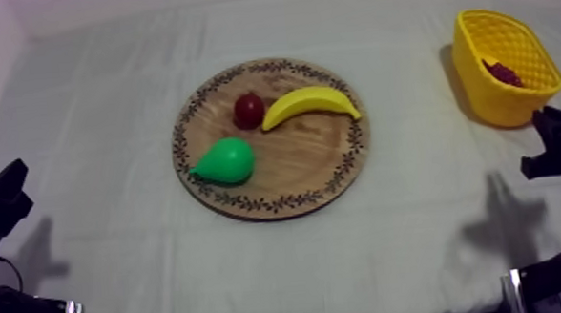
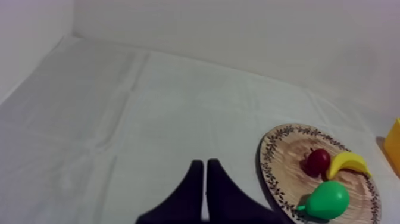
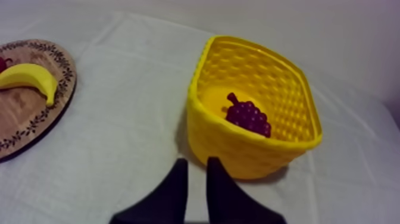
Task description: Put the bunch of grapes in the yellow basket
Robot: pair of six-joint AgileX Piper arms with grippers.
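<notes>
Purple and knobbly, the bunch of grapes (image 3: 249, 117) lies inside the yellow basket (image 3: 238, 155), its lower part hidden behind the lattice wall. The basket stands at 2 o'clock from the round wooden board (image 1: 295, 172). On the board's patterned disc, the small red fruit (image 1: 248, 110) sits at 11 o'clock, just beside the curved banana (image 1: 309, 103) at 1 o'clock. The smooth green pear (image 1: 224, 162) lies at 8 o'clock. Over the creased cloth (image 1: 101, 134), the left gripper (image 2: 205, 162) has its fingers pressed together. Just in front of the basket, the right gripper (image 3: 196, 161) has its fingers slightly parted around nothing.
</notes>
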